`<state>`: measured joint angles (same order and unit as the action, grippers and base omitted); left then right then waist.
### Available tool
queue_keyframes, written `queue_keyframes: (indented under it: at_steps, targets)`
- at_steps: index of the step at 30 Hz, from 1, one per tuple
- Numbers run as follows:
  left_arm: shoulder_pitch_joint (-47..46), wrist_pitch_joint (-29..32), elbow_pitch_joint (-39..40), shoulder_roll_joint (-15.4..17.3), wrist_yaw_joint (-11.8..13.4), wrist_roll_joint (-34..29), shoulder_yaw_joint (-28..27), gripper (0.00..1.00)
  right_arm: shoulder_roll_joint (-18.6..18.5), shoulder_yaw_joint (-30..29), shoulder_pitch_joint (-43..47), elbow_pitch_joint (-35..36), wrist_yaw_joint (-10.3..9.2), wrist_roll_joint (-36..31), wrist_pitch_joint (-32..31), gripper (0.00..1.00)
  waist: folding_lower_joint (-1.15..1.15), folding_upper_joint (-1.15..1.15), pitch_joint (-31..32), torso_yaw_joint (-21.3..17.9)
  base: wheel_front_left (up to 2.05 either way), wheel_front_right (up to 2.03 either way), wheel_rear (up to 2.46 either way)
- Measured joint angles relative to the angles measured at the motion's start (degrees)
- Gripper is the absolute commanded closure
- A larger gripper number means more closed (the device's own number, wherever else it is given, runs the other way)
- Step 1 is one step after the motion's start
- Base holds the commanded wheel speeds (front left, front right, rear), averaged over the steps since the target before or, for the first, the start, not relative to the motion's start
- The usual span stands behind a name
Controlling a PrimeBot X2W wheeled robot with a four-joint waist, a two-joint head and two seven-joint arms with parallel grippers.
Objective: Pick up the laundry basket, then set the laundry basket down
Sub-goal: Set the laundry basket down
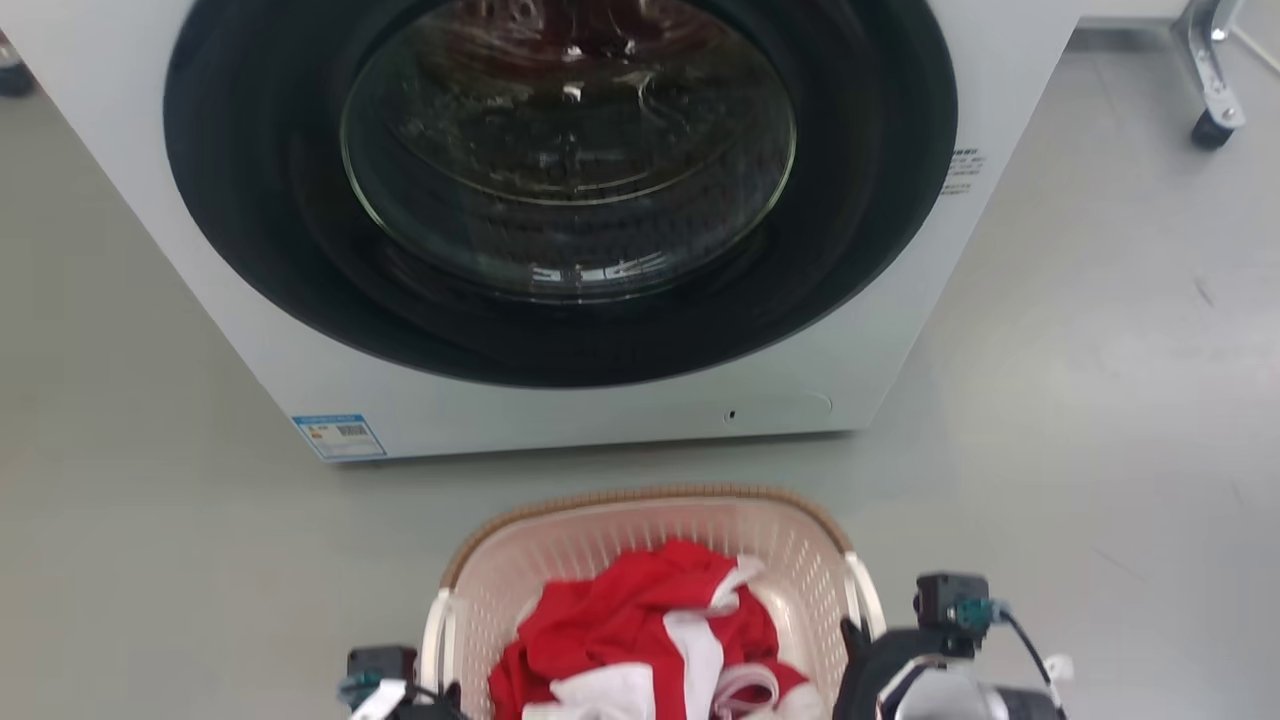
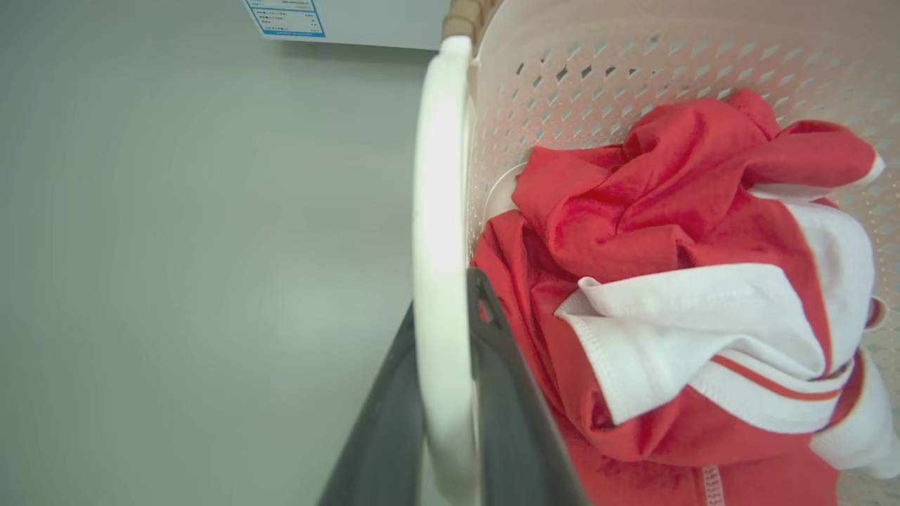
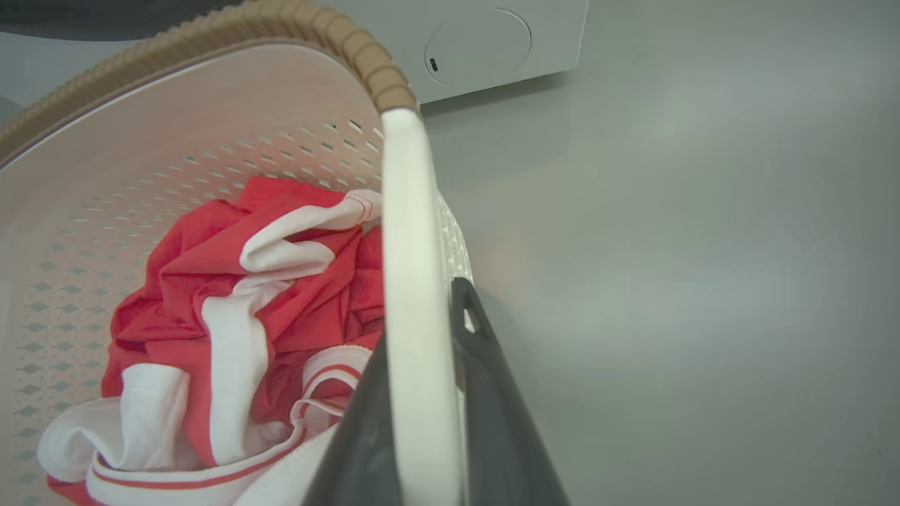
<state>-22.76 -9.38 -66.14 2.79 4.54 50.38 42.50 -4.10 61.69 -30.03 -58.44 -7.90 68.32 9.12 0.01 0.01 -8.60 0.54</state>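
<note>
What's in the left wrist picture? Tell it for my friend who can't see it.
Two dark fingers of the left gripper clamp the white handle of a cream laundry basket holding crumpled red and white clothes. Grey floor lies to the left, and a corner of the washing machine with a blue label shows at the top.

Washing machine [image 1: 600, 415] top cut off, laundry basket [image 1: 650, 497] near end cropped, label [image 1: 340, 436] unreadable
</note>
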Motion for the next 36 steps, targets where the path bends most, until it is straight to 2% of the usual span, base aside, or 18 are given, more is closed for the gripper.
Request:
queue_keyframes:
  at_steps: [10, 36]
  targets:
    - [-7.5, -2.2, 0.8, 0.3, 0.6, 0.0, -1.3, 1.0, 0.0, -0.2, -9.4, -0.8, 0.0, -1.0, 1.6, 1.0, 0.01, 0.0, -6.9, 0.3, 0.0, 0.0, 0.0]
    - [-21.1, -4.4, 1.7, 0.3, 1.6, -1.6, -3.0, 1.0, -0.3, -0.4, -23.3, -4.3, 0.01, -4.4, 4.1, 1.0, 0.0, 0.01, -28.8, 2.0, 0.0, 0.0, 0.0]
